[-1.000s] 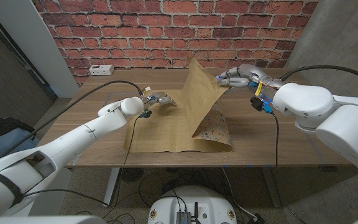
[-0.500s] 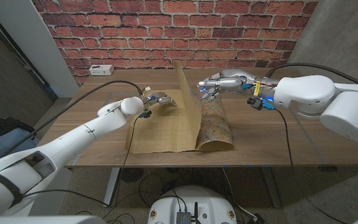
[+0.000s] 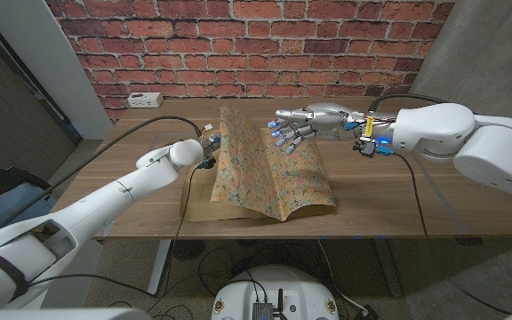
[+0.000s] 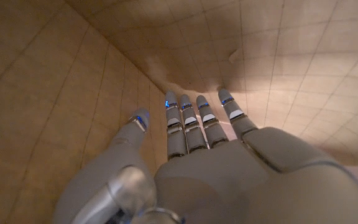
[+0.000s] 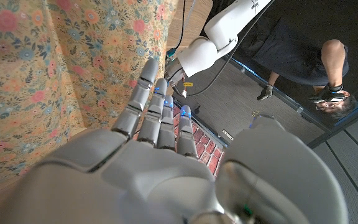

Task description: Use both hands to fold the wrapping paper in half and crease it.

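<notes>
We have dropped the wrapping paper [image 3: 269,173] over our left hand [image 4: 204,155], right hand [image 3: 305,120] fingers now apart above it, so drawing the left hand out comes next.

White arms, silver-grey hands with blue-lit fingers

Both arms wear smooth glossy white shells with rounded joint housings; a black cable [image 3: 140,127] loops along the left arm and another trails from the right. The left hand [image 4: 197,155] and right hand [image 3: 314,118] are metallic grey, their fingers [image 5: 143,93] segmented and tipped with small blue lights. Yellow and blue fittings [image 3: 369,138] sit at the right wrist.
</notes>
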Tool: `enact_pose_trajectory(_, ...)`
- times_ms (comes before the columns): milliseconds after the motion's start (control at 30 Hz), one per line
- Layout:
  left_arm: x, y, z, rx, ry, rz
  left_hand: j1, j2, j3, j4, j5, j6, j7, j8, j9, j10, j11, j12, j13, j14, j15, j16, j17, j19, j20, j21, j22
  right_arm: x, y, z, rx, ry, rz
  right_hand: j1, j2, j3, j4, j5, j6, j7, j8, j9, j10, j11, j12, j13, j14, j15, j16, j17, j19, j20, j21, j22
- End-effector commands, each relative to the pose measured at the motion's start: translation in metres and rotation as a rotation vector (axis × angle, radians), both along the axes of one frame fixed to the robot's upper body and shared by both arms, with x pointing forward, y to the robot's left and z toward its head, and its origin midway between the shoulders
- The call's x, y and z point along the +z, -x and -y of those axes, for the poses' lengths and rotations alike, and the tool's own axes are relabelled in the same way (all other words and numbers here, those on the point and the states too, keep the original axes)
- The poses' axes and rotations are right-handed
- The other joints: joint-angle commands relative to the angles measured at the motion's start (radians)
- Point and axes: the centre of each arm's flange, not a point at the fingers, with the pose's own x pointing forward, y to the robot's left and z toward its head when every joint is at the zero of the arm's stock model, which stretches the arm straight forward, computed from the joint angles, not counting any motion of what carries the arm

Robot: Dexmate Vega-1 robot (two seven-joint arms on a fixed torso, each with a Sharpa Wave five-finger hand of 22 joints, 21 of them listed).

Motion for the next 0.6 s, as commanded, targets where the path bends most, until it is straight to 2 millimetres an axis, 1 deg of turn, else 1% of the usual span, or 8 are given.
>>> enact_pose_trajectory(33,0.013,0.035,-0.022,0.037,0.128,0.192,-0.018,-0.001,-0.001,0.014,-0.002,0.007,0.007,0.003,0.003,0.017,0.010,0.003,0.003,0.037,0.006,0.012,0.005,0.011,0.024,0.008,0.003,0.002,-0.002,0.003,0.026,-0.078,0.039,-0.009,0.017,-0.001,-0.001,0.008,-0.004,-0.005,0.008,-0.001,-0.005,-0.003,-0.001,-0.002,-0.024,-0.004,-0.002,-0.005,-0.018,-0.002,-0.013,0.002)
enact_pose_trajectory(233,0.018,0.061,-0.034,0.090,0.187,0.347,-0.027,0.010,0.008,0.022,0.000,0.062,0.026,0.019,0.003,0.073,0.017,0.020,0.005,0.089,0.003,0.020,0.006,0.029,0.030,0.011,0.005,0.001,-0.004,0.002,0.009,-0.120,0.058,-0.007,0.031,0.005,-0.008,0.009,-0.004,-0.010,0.012,-0.003,-0.015,-0.011,-0.002,-0.005,-0.044,0.000,-0.001,-0.015,-0.042,-0.006,-0.029,0.003)
enact_pose_trajectory(367,0.018,0.077,-0.041,0.131,0.240,0.483,-0.023,0.039,0.047,0.037,0.014,0.178,0.053,0.047,0.010,0.194,0.035,0.053,0.012,0.207,0.000,0.044,0.013,0.077,0.022,0.027,0.011,-0.003,-0.002,0.004,-0.011,-0.157,0.076,-0.001,0.042,0.011,-0.014,0.009,0.001,-0.009,0.015,-0.004,-0.012,-0.010,0.001,-0.006,-0.049,0.005,0.001,-0.020,-0.049,0.000,-0.036,0.003)
enact_pose_trajectory(433,0.017,0.084,-0.044,0.156,0.275,0.573,-0.001,0.057,0.067,0.050,0.027,0.314,0.073,0.100,0.030,0.302,0.038,0.091,0.029,0.303,-0.003,0.085,0.032,0.108,0.005,0.042,0.015,-0.005,0.001,0.006,-0.022,-0.185,0.087,0.006,0.050,0.017,-0.018,0.009,0.005,-0.009,0.017,-0.005,-0.012,-0.012,0.002,-0.007,-0.053,0.004,0.003,-0.023,-0.050,0.001,-0.038,0.003)
enact_pose_trajectory(467,0.016,0.088,-0.046,0.169,0.290,0.617,0.012,0.062,0.070,0.052,0.033,0.338,0.086,0.116,0.043,0.342,0.035,0.107,0.039,0.352,-0.012,0.115,0.048,0.124,-0.008,0.051,0.016,-0.007,0.002,0.008,-0.030,-0.204,0.095,0.013,0.059,0.023,-0.023,0.009,0.009,-0.012,0.019,-0.006,-0.012,-0.013,0.002,-0.007,-0.055,0.004,0.004,-0.025,-0.053,-0.001,-0.041,0.004)
enact_pose_trajectory(500,0.016,0.090,-0.047,0.180,0.307,0.662,0.043,0.063,0.076,0.048,0.045,0.403,0.092,0.165,0.072,0.420,0.044,0.143,0.064,0.423,-0.020,0.170,0.085,0.157,-0.027,0.072,0.021,-0.009,0.004,0.009,-0.039,-0.223,0.105,0.018,0.066,0.028,-0.027,0.008,0.013,-0.012,0.021,-0.006,-0.012,-0.014,0.003,-0.008,-0.057,0.002,0.005,-0.028,-0.054,-0.002,-0.044,0.004)
enact_pose_trajectory(533,0.015,0.093,-0.048,0.191,0.323,0.703,0.066,0.063,0.079,0.045,0.054,0.422,0.095,0.194,0.096,0.464,0.042,0.168,0.087,0.474,-0.025,0.215,0.118,0.172,-0.032,0.087,0.026,-0.010,0.007,0.011,-0.048,-0.244,0.115,0.022,0.069,0.030,-0.030,0.008,0.016,-0.011,0.022,-0.006,-0.011,-0.012,0.004,-0.008,-0.056,0.004,0.007,-0.029,-0.054,-0.001,-0.045,0.004)
enact_pose_trajectory(600,0.013,0.097,-0.050,0.195,0.355,0.781,0.122,0.060,0.069,0.037,0.071,0.455,0.093,0.276,0.175,0.535,0.038,0.229,0.165,0.519,-0.027,0.324,0.237,0.214,-0.040,0.133,0.043,-0.013,0.012,0.014,-0.065,-0.286,0.141,0.027,0.073,0.034,-0.035,0.006,0.023,-0.010,0.025,-0.007,-0.005,-0.014,0.007,-0.009,-0.055,0.002,0.009,-0.033,-0.054,0.000,-0.047,0.004)
